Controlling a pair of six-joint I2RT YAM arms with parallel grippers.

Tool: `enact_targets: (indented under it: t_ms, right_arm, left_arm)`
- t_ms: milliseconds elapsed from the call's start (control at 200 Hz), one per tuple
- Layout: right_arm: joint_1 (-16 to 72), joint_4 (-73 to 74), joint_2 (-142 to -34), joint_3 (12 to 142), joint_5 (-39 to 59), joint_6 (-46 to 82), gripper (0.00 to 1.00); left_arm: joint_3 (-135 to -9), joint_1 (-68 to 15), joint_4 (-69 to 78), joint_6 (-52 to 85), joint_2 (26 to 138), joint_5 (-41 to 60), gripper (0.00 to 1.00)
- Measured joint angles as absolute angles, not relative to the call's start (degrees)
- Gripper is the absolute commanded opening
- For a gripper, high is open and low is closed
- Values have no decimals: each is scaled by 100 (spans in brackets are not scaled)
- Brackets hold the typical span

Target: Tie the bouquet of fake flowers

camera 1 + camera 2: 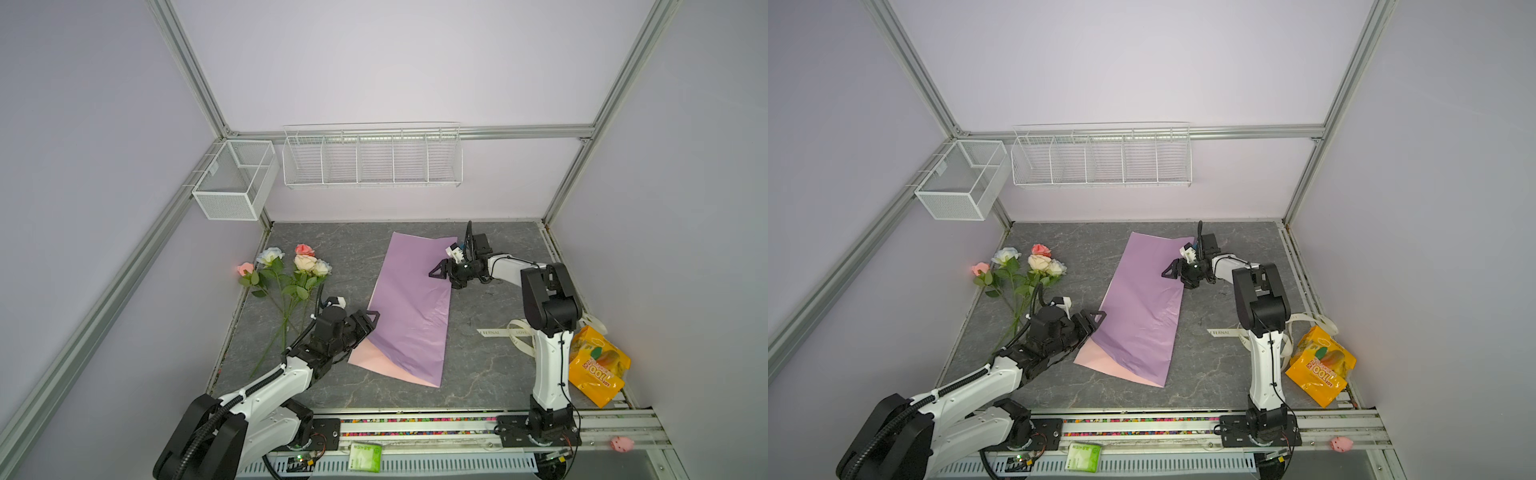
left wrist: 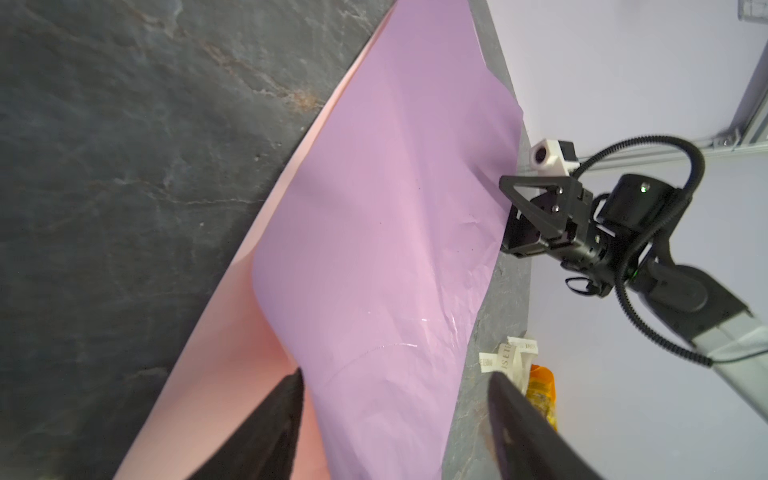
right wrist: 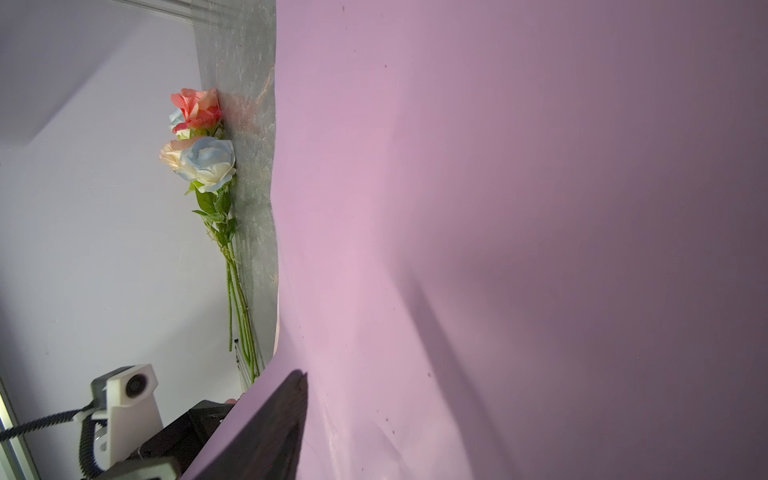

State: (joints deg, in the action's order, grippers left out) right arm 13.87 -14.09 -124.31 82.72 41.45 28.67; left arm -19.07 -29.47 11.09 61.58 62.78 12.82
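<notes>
Table point(image 1: 478, 365): grey slab, bare in front of the sheet and between sheet and bouquet.
Sheet point(image 1: 409, 307): lilac, slantwise mid-table, pink underside showing at its near left corner.
Bouquet point(image 1: 286, 282): flat by the table's left edge, apart from the sheet; left arm covers some stems.
Bag point(image 1: 596, 365): yellow, at the right edge.
Left gripper point(image 2: 395, 374): wide, astride the sheet's near left edge, not clamped.
Right gripper point(image 1: 436, 274): jaws apart at the sheet's far right edge; paper hides one finger.
Ribbon point(image 1: 511, 334): partly behind the right arm.
</notes>
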Motion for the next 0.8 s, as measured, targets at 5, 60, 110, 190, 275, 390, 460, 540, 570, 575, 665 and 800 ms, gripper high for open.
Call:
enact_targets:
  t_ms: [5,60,110,190,275,390,460,540,570,575,665,800]
  right_arm:
    - [1387,-1413,-12420,8261,4141,2867,66]
    - [1387,-1413,-12348,8178,4115,2864,67]
    - [1387,-1435,-12269,8106,4082,2856,67]
    - [1387,-1468,-12095,7979,3983,2827,69]
    - [1387,-1546,-11826,7815,3835,2779,71]
    - [1387,-1726,-11284,7550,3481,2670,73]
    - [1387,-1900,-10851,7358,3201,2565,74]
    - [1413,-2056,-10313,7113,2862,2449,74]
    - [1450,-2093,-10060,6980,2707,2399,74]
    - [1461,-2102,-10016,6958,2679,2390,74]
    - [1817,-2156,-9233,6488,2187,2259,74]
    - [3221,-1933,-8071,5664,1433,2016,74]
  left_arm:
    - [-1907,-2943,1111,6160,6287,1293,56]
    - [-1916,-2875,1129,6147,6383,1424,47]
    - [-1925,-2858,1129,6128,6431,1529,39]
    - [-1964,-2849,1118,6104,6445,1660,27]
    - [-2008,-2849,1129,6077,6440,1745,15]
    - [-2045,-2849,1074,6077,6372,1828,13]
    - [-2058,-2849,1026,6075,6296,1857,11]
    - [-2082,-2849,993,6073,6202,1918,9]
    - [-2091,-2849,978,6071,6167,1944,8]
    - [-2093,-2849,976,6073,6165,1949,8]
    - [-2137,-2849,932,6077,6099,2023,6]
    - [-2220,-2849,910,6082,6080,2163,6]
